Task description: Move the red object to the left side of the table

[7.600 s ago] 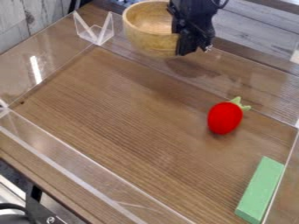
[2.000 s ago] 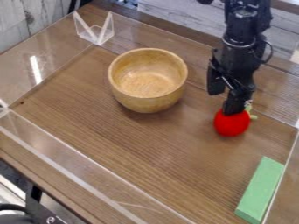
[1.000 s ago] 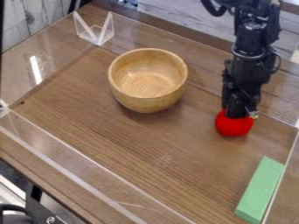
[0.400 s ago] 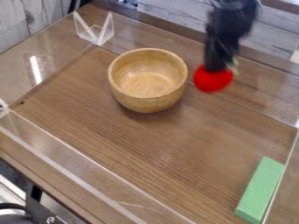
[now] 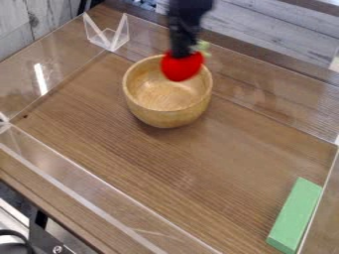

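Observation:
The red object (image 5: 181, 65), a small strawberry-like toy, hangs in the air over the far part of the wooden bowl (image 5: 159, 99). My gripper (image 5: 184, 52) comes down from the top of the camera view and is shut on the red object's top; motion blur hides the fingertips. The dark wood-grain table (image 5: 199, 169) lies below, with the bowl near its back centre.
A flat green block (image 5: 295, 215) lies at the table's front right corner. Clear acrylic walls (image 5: 79, 189) edge the table, with a small clear stand (image 5: 105, 33) at the back left.
My gripper closed on the red object at the right side, lifted it off the table and carried it left; it now hangs over the bowl.

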You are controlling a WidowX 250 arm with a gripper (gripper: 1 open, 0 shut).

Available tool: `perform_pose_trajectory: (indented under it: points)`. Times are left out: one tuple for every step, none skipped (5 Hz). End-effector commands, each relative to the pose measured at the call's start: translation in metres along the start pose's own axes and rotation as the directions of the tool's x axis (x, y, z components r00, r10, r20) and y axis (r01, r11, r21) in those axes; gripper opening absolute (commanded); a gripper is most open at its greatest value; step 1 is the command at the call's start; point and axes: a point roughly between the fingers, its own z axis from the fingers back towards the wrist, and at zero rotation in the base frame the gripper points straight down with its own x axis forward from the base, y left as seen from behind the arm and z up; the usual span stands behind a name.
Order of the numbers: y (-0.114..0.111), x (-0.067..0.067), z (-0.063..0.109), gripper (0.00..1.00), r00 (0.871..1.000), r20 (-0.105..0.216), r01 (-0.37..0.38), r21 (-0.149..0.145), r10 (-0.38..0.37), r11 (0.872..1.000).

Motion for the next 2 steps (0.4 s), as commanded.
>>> perform_pose_trajectory:
  points:
    - [0.027,-0.028,0.016,0.00,0.997,0.043,-0.069,0.062,0.067,0.996]
    - [0.045,-0.060,0.016,0.00,0.984,0.033,-0.176,0.070,0.174,0.982]
